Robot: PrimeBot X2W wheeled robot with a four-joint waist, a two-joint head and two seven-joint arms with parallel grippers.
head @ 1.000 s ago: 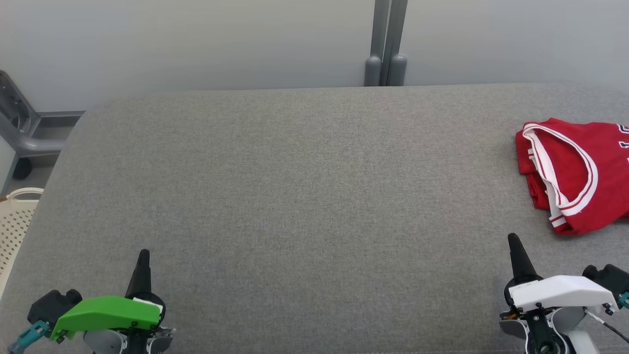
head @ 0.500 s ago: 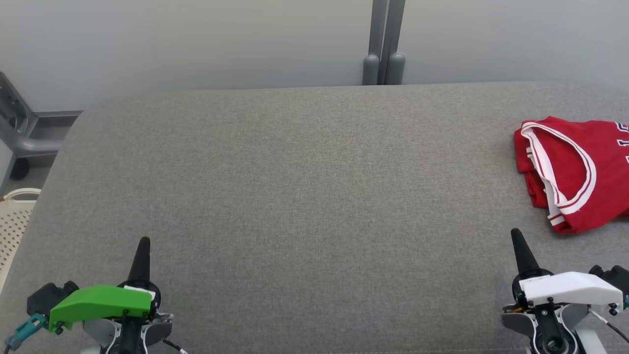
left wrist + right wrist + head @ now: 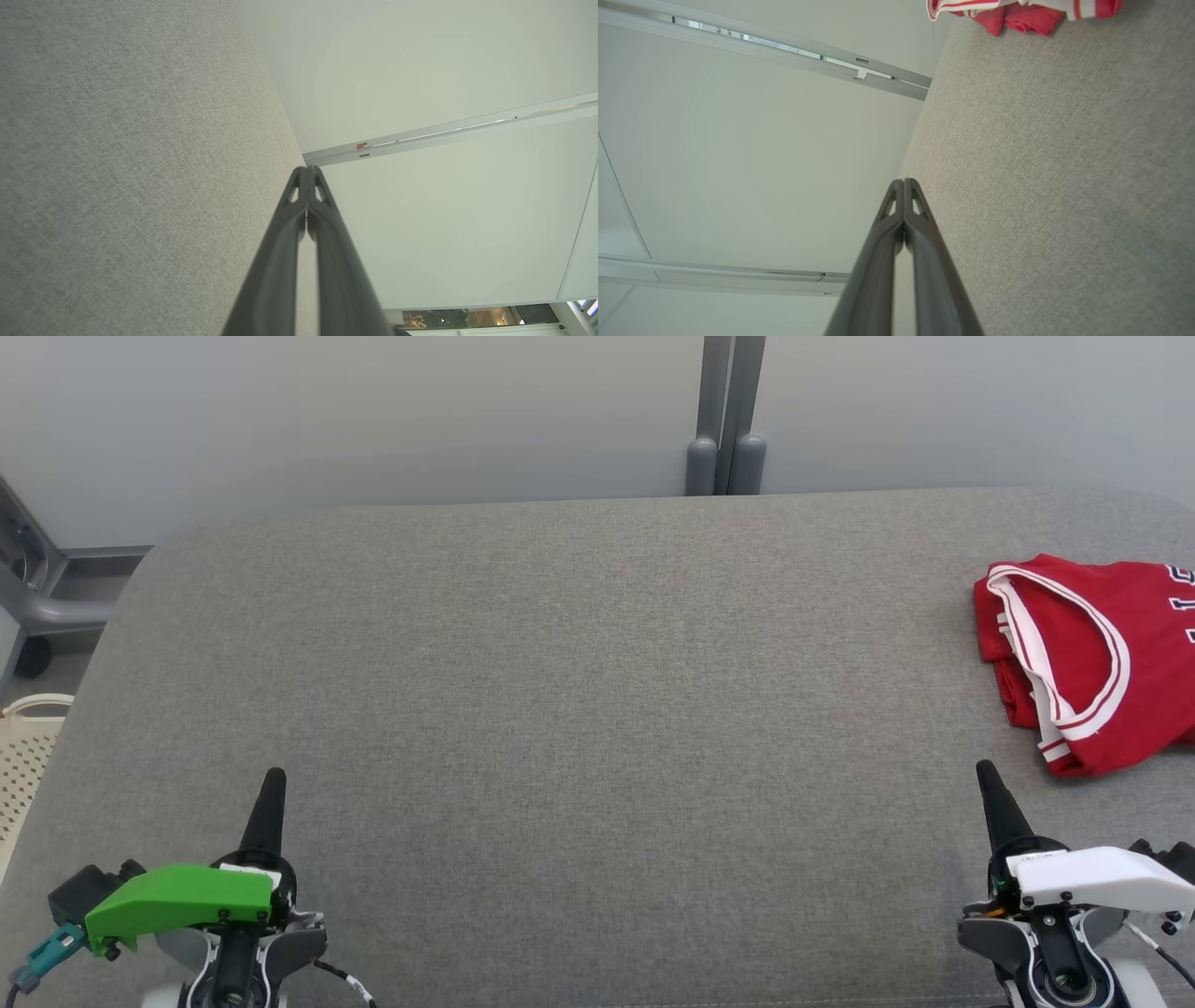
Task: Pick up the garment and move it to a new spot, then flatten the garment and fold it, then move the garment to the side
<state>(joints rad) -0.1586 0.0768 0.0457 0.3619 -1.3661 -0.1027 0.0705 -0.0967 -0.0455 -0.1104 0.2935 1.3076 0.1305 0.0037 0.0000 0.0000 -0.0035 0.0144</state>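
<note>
The garment [image 3: 1092,658] is a red jersey with white trim, folded in a compact stack at the far right of the grey padded table [image 3: 579,691]; its right part runs past the head view's edge. A strip of the garment [image 3: 1017,14] shows at the top of the right wrist view. My right gripper [image 3: 985,775] is shut and empty at the lower right, a short way in front of the jersey and apart from it. My left gripper [image 3: 274,779] is shut and empty at the lower left. In each wrist view the two fingers [image 3: 306,177] [image 3: 903,186] are pressed together.
A pale wall with a grey double post [image 3: 726,420] runs behind the table. Off the table's left end stand a grey metal frame [image 3: 37,597] and a cream perforated basket [image 3: 23,756]. The table's rounded left corners lie near these.
Both grippers have slid a little further up the head view, and the whole picture has shifted slightly left, so the camera moved. The jersey lies as before.
</note>
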